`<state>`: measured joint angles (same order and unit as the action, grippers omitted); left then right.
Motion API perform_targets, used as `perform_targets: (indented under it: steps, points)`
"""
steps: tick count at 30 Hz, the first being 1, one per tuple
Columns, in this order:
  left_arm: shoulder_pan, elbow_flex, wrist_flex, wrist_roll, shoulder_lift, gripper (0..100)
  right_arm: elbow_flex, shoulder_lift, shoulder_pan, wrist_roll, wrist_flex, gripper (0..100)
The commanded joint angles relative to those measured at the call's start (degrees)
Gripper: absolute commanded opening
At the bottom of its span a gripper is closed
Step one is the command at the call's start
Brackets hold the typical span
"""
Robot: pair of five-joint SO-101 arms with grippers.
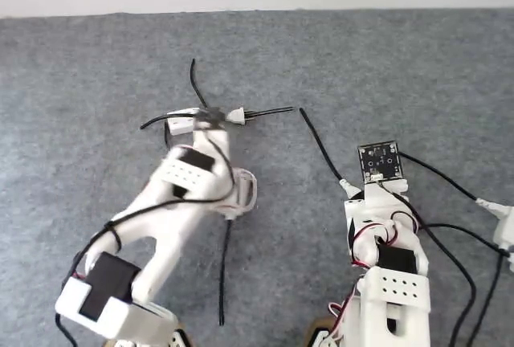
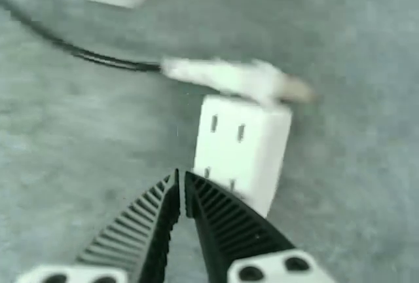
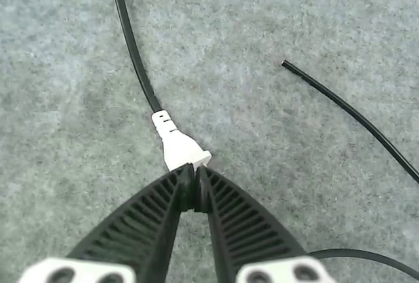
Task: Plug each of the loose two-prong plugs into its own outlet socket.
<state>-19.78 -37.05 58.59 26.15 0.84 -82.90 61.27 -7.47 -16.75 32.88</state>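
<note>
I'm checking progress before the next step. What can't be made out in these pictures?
Right wrist view: white plug prongs, hidden behind the right gripper.
Left wrist view: far plug, blurred; outlet block lower slots, partly covered by the left gripper.
High view: white piece at the right edge, cut off.

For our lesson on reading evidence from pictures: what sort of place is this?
Probably a robotics test bench: two white robot arms sit side by side at a grey felt-like table cover, with a loose two-prong plug and a white outlet block laid out on it.
</note>
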Motion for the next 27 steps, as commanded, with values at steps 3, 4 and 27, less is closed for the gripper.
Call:
perform_targets:
  steps: [3, 4, 27]
  points:
    - [-4.6, -0.1, -2.3, -3.2, -0.3, 1, 0.4, 0.0, 0.1, -0.8, -0.7, 2.0]
    - [-4.6, 0.0, -2.2, -3.3, -0.3, 1, 0.4, 0.0, 0.1, -0.8, -0.7, 2.0]
    - [-0.6, 9.8, 7.9, -21.0, -0.9, 1, 0.8, 0.4, -1.3, -0.3, -0.7, 2.0]
